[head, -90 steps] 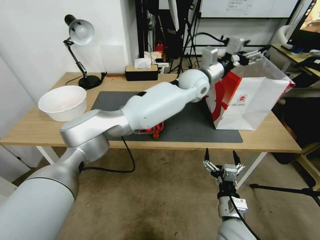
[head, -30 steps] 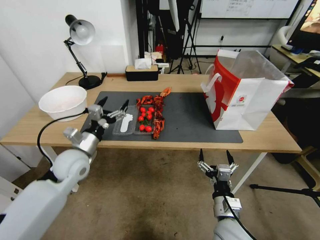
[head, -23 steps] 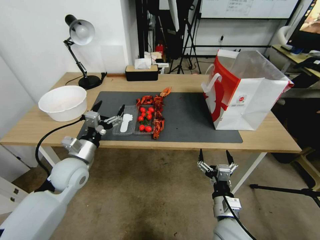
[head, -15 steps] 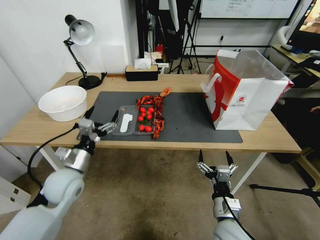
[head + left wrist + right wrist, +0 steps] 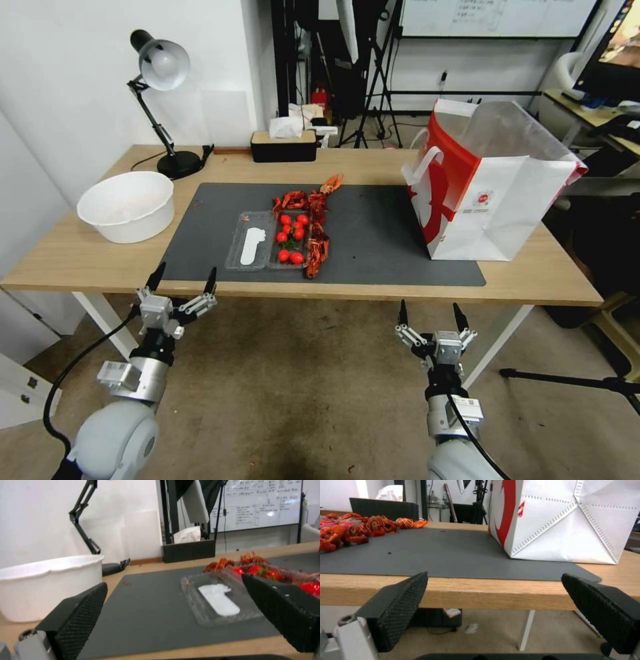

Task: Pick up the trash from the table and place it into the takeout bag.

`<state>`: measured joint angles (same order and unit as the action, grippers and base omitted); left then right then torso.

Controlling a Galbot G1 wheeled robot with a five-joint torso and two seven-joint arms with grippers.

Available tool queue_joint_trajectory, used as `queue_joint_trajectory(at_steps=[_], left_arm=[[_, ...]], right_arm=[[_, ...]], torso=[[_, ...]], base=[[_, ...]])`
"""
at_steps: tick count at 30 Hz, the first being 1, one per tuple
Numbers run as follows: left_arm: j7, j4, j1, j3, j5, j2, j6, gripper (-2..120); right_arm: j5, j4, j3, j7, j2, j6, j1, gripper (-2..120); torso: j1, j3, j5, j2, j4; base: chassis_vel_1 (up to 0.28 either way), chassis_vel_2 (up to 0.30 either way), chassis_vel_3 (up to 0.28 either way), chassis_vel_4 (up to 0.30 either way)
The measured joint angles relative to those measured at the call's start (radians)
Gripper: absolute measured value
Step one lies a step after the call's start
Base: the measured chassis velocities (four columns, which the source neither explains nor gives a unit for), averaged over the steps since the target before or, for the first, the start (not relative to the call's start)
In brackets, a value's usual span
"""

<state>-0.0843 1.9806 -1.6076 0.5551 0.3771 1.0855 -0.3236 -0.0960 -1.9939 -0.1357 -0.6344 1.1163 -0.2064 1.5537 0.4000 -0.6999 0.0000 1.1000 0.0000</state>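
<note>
Light-wood table (image 5: 80, 257) (matt grey mat (image 5: 380, 233)), paper takeout bag (image 5: 507, 213).

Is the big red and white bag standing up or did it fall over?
Standing up. The takeout bag sits flat on the table, its open top facing upward.

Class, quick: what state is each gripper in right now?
Left gripper: open, empty, in front of the table edge.
Right gripper: open, empty, in front of the table edge.

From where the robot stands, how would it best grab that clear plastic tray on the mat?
Probably by the tray's near short rim, coming from the table's front edge with the open left gripper, which sits just above it. The tray is flat and shallow, so only its thin raised rim offers a pinch.
</note>
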Motion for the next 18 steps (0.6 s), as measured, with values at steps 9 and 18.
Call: queue_joint_trajectory(at_steps=[9,18], left_arm=[[0.018,-0.047,-0.022,0.021,-0.007,0.014,-0.043,100],[0.063,-0.089,-0.032,0.029,-0.017,0.014,-0.080,100]], right_arm=[[0.001,0.002,0.000,-0.001,0.001,0.000,0.004,100],[0.003,0.005,0.001,-0.001,0.002,0.000,0.004,100]], torso=[[0.000,0.000,0.0000,0.000,0.0000],[0.000,0.000,0.0000,0.000,0.0000]], base=[[0.000,0.000,0.000,0.000],[0.000,0.000,0.000,0.000]])
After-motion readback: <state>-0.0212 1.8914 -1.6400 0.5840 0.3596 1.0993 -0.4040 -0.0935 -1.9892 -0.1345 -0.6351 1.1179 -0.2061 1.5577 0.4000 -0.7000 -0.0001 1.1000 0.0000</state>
